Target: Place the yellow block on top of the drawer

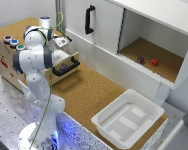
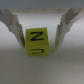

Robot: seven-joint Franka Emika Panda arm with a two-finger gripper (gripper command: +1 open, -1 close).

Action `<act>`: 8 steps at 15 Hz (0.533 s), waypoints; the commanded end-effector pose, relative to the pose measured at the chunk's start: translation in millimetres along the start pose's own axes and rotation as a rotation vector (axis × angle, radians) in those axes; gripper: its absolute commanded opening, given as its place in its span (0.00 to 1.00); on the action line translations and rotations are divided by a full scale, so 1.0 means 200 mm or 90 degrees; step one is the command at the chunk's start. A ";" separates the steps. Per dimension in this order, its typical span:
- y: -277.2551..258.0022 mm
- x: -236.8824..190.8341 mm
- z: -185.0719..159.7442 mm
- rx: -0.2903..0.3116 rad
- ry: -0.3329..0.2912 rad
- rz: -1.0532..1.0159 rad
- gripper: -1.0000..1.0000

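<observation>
The yellow block (image 2: 37, 44), marked with black letters, sits between my two fingers in the wrist view. The gripper (image 2: 40, 41) is part open, over a blurred pale surface. In the exterior view the gripper (image 1: 63, 41) hangs over the drawer, in front of the small cork-topped cabinet (image 1: 6, 57). The drawer stands pulled out, its black bar handle (image 1: 65, 68) facing forward. The arm hides the block in the exterior view.
Red (image 1: 7, 38), blue (image 1: 14, 42) and green (image 1: 20, 47) buttons sit on the cabinet top. A large white cupboard (image 1: 106, 22) with a black vertical handle stands behind; its open compartment holds two small objects (image 1: 154, 62). A white tub (image 1: 128, 117) is at the exterior view's lower right.
</observation>
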State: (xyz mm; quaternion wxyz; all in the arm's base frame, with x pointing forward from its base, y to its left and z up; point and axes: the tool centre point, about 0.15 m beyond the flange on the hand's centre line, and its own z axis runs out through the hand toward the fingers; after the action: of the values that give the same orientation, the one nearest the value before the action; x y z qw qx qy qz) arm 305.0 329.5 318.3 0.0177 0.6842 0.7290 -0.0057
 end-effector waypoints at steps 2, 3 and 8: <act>-0.05 0.03 -0.06 -0.073 0.028 0.072 0.00; -0.04 0.06 -0.11 -0.082 0.023 0.083 0.00; -0.02 0.31 -0.47 -0.077 0.003 0.081 0.00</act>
State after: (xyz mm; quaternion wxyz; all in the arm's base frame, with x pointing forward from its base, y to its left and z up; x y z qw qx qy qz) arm 305.4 350.9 348.5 0.0266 0.7204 0.6915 0.0472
